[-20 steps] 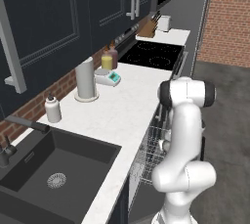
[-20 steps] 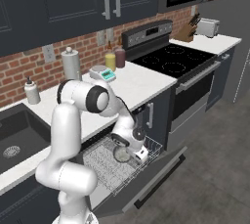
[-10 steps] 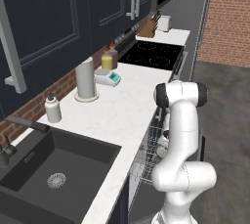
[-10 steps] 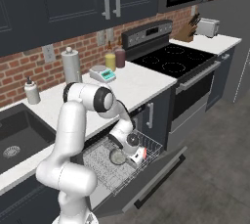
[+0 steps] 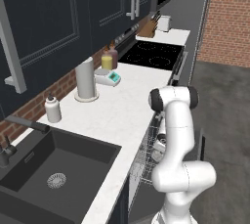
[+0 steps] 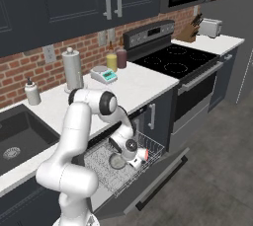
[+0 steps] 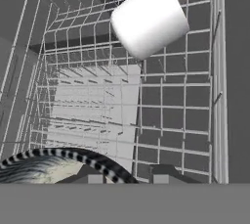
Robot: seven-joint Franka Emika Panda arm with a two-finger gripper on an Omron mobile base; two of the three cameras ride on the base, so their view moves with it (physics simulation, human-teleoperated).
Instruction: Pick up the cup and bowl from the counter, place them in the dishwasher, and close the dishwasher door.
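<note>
While the gripper (image 6: 129, 157) hangs low inside the dishwasher (image 6: 123, 168), its two dark finger tips (image 7: 163, 173) straddle the rim of the bowl (image 7: 58, 167), which shows in the hand view as a striped metallic arc at the bottom edge; the jaws stand narrowly apart with that rim between them, so they look closed on it, though the contact itself is half hidden. From the right base view the bowl (image 6: 118, 161) is held tilted above the wire rack (image 6: 111, 173), in the hand. The cup (image 7: 149, 16) rests on its side on the rack further along, white wall toward the hand camera; in the right base view it sits near the rack's front corner (image 6: 142, 154), its reddish inside just showing, close to the gripper but apart from the bowl. In the left base view the bowl (image 5: 160, 142) peeks out past the arm, down over the rack. Below the rack the dishwasher door (image 6: 153, 183) hangs open, dropped forward toward the floor. Above, the counter (image 6: 133, 84) carries a tall grey cylinder (image 6: 72, 69), a white pump bottle (image 6: 32, 93), a small scale (image 6: 104, 74) and two jars (image 6: 116, 60). A black sink (image 5: 53, 169) is set into the counter's near end, and a stove (image 6: 173, 61) stands at the far end.
</note>
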